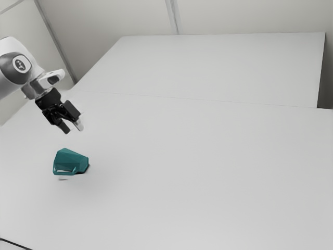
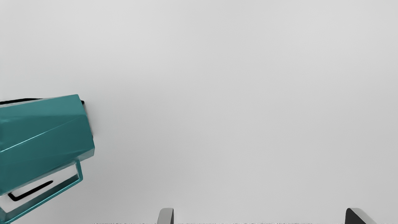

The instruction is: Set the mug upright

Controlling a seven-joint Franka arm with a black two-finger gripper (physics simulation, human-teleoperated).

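My gripper (image 1: 72, 128) hangs open above the table in the exterior view, holding nothing. Lower in that view, a teal faceted mug (image 1: 71, 160) lies on its side, apart from the fingers, its handle toward the view's bottom edge. In the wrist view the mug (image 2: 43, 133) is partly cut off by the picture's edge, and its handle loop stands out from the body. The gripper (image 2: 259, 216) shows two widely spaced fingertips there, with bare table between them. The mug's opening cannot be made out.
A white table (image 1: 197, 172) spreads under the arm and mug. Beyond it in the exterior view is another large pale surface (image 1: 218, 67), with walls behind. A thin dark line (image 1: 15, 244) crosses the exterior view's lower left corner.
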